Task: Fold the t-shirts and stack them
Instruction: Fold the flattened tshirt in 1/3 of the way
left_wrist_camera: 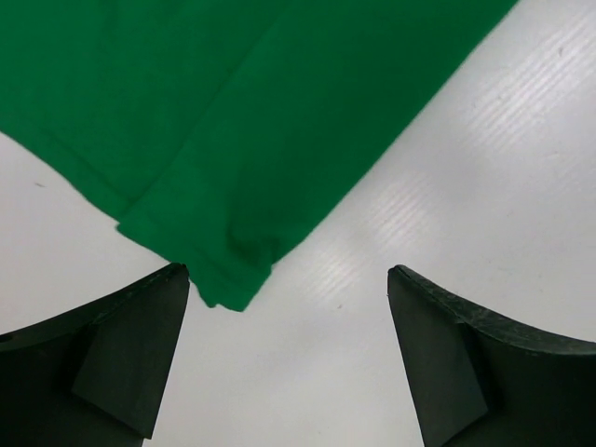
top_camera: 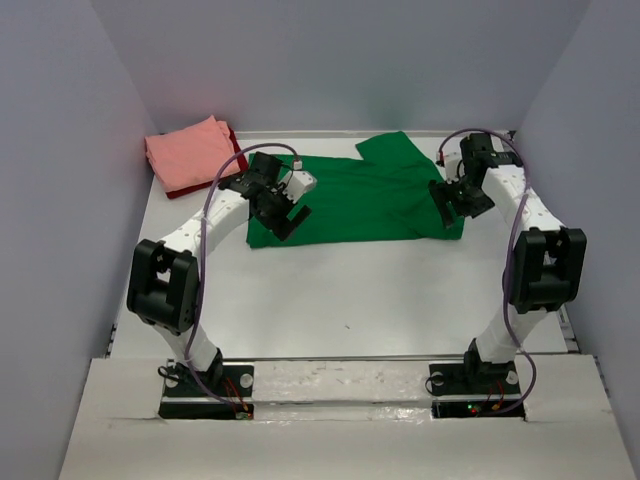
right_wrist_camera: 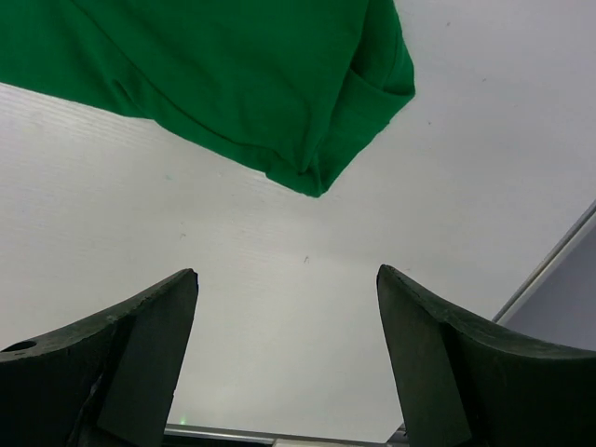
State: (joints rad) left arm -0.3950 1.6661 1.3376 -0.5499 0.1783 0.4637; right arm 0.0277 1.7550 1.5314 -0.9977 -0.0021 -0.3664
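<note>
**2 of 3 stacked, green one only half way there**

Quick status. The pink tee [top_camera: 188, 152] sits folded in the far left corner of the table [top_camera: 350, 300], and a sliver of the dark red tee [top_camera: 236, 140] peeks out from under it, so I'd call those 2 folded and stacked.

The green tee [top_camera: 370, 195] is the 1 left. It lies flat along the far half of the table, roughly centred, with 1 sleeve poking toward the far edge. The wrist views show doubled layers at its near corners, so my guess is it has had a first fold at most and is nowhere near a compact bundle.

The left gripper [top_camera: 285, 220] hangs over the tee's near left corner, jaws wide, nothing between them. The right gripper [top_camera: 457, 208] is by the near right corner, jaws also apart and empty, with bare table under them.

Left to do, as I read it: grab both near corners, finish folding, then put it on the pile in the far left corner.
</note>
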